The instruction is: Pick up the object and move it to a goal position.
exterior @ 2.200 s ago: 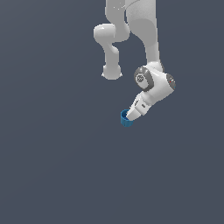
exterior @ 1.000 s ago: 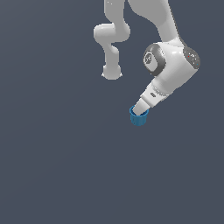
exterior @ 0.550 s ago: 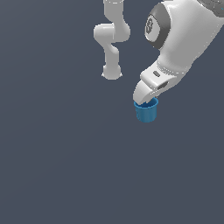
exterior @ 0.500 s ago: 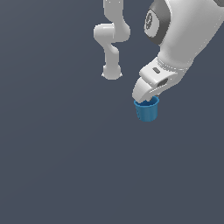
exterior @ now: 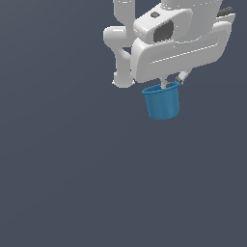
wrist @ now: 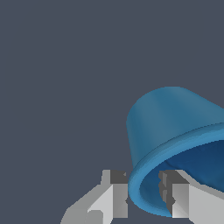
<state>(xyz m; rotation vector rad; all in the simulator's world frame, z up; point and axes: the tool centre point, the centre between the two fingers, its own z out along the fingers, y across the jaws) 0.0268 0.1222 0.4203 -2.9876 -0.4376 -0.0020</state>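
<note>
The object is a small blue cup [exterior: 163,102] with a thicker rim, hanging upright just under my white hand in the exterior view. My gripper [exterior: 171,82] is shut on its rim, one finger inside and one outside. In the wrist view the blue cup [wrist: 170,127] fills the lower right, its rim pinched between the two grey fingertips of my gripper [wrist: 144,192]. The cup is lifted, with nothing under it.
The arm's white base column and links [exterior: 123,43] rise behind the hand. All around is plain dark grey ground with no other objects in either view.
The hand and the held cup have swung toward the camera and slightly to the exterior view's right, now looking much larger. The grip on the cup's rim is unchanged.
</note>
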